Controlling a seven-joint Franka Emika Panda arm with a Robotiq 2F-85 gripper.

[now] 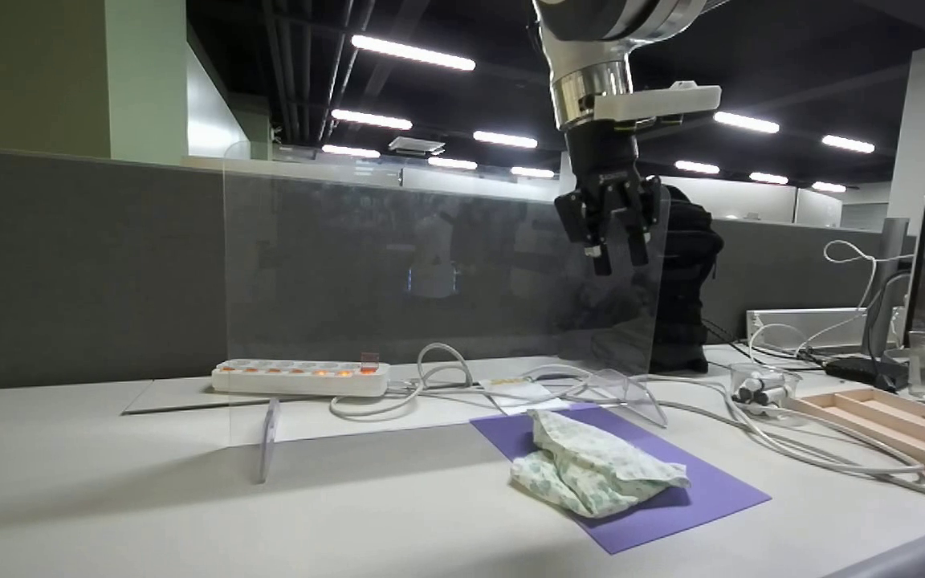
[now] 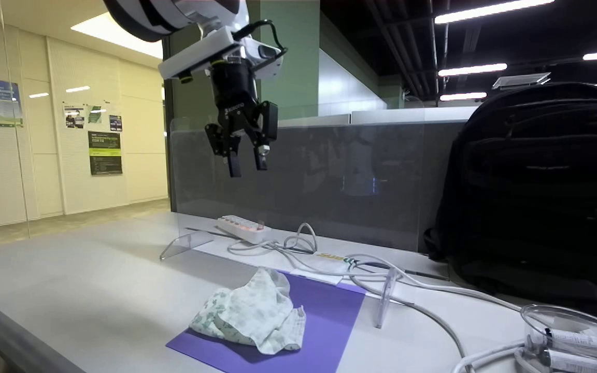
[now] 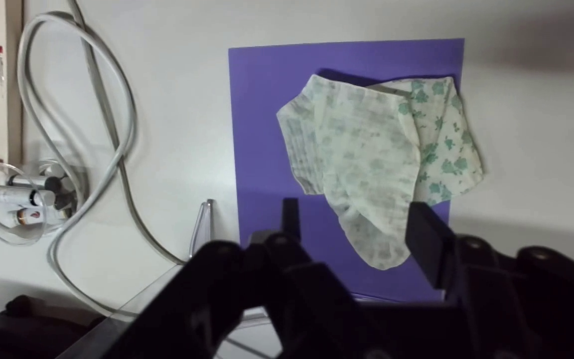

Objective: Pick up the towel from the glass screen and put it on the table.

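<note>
The towel (image 1: 599,470), pale with green flowers, lies crumpled on a purple sheet (image 1: 719,491) on the white table (image 1: 390,522). It also shows in an exterior view (image 2: 257,313) and the wrist view (image 3: 366,149). The clear glass screen (image 1: 446,329) stands upright on clear feet just behind the towel; it also shows in an exterior view (image 2: 309,171). The towel is off the screen. My gripper (image 1: 621,261) is open and empty, high above the table, near the level of the screen's upper part. In the wrist view the towel shows below and beyond the fingertips (image 3: 354,219).
A white power strip (image 1: 302,377) and loose cables (image 1: 438,385) lie behind the screen. A black backpack (image 2: 537,197) stands by the screen's end. A clear dish of small bottles (image 3: 30,199) and a wooden tray (image 1: 896,425) are beyond. A grey partition (image 1: 85,273) backs the table.
</note>
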